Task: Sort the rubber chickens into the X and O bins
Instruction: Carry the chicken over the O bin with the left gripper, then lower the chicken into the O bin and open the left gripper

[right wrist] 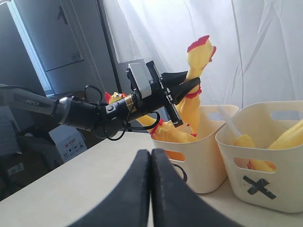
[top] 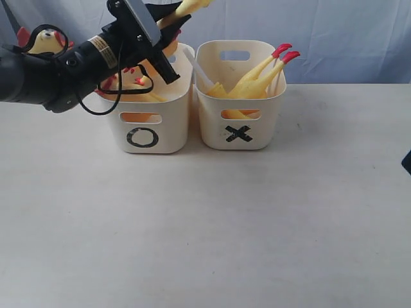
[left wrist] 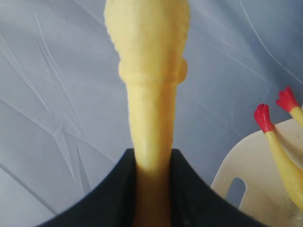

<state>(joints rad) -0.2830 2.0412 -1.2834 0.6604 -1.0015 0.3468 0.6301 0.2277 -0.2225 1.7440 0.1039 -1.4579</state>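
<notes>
My left gripper [top: 176, 22] is shut on a yellow rubber chicken [top: 187, 6] above the O bin [top: 151, 122]. In the right wrist view this chicken [right wrist: 198, 54] stands head up with its red comb on top, the left gripper [right wrist: 191, 88] clamps its neck, and its lower body reaches down toward the O bin [right wrist: 208, 161]. In the left wrist view the chicken [left wrist: 147, 71] rises between the black jaws of the left gripper [left wrist: 152, 158]. More chickens [top: 138, 86] lie in the O bin. The X bin [top: 241, 122] holds chickens with their red feet [top: 282, 52] sticking up. My right gripper [right wrist: 150, 163] is shut and empty, high over the table.
Another chicken head [top: 45, 40] shows at the far left behind the left arm. A blue-grey cloth [top: 334, 32] hangs behind the bins. The pale table [top: 205, 224] stretches in front of them. A dark object [top: 407, 162] pokes in at the right edge.
</notes>
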